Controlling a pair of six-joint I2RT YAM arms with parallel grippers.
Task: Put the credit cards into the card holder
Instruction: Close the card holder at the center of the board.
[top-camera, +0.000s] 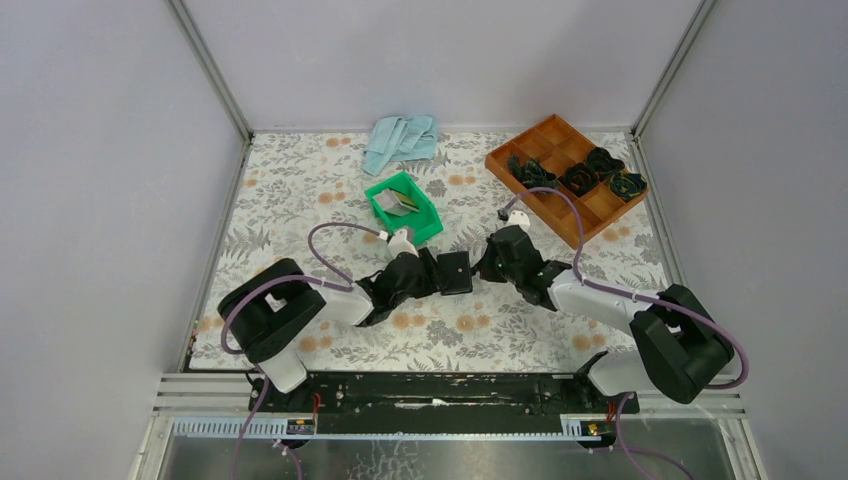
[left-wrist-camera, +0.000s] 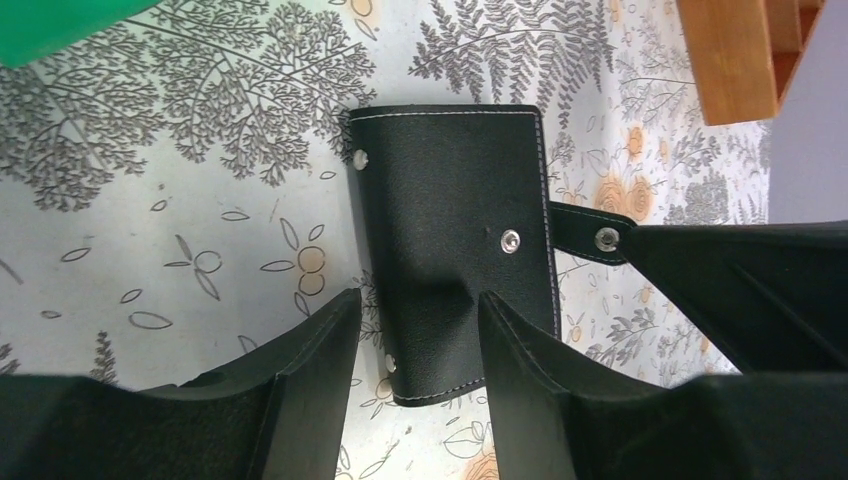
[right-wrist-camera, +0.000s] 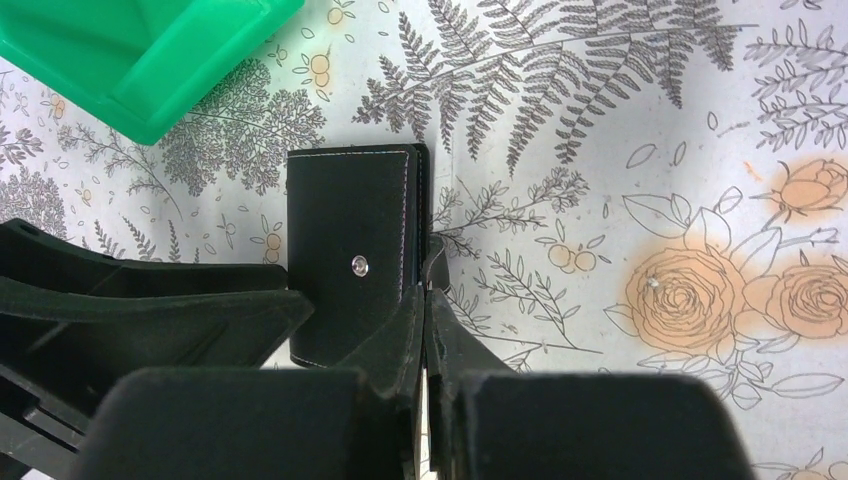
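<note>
The black card holder (top-camera: 456, 272) lies closed on the floral cloth between both grippers. In the left wrist view, the card holder (left-wrist-camera: 450, 230) lies flat, and my left gripper (left-wrist-camera: 415, 305) stands open over its near end, one finger beside its left edge and the other above its leather. The snap tab (left-wrist-camera: 590, 238) runs right into my right gripper (top-camera: 483, 263). The right wrist view shows the right gripper (right-wrist-camera: 425, 292) shut on that tab beside the card holder (right-wrist-camera: 350, 260). The credit cards (top-camera: 401, 203) lie in the green bin (top-camera: 425, 222).
A brown compartment tray (top-camera: 528, 143) with dark coiled items stands at the back right. A light blue cloth (top-camera: 400, 140) lies at the back centre. The green bin's corner shows in both wrist views (left-wrist-camera: 60, 25) (right-wrist-camera: 150, 60).
</note>
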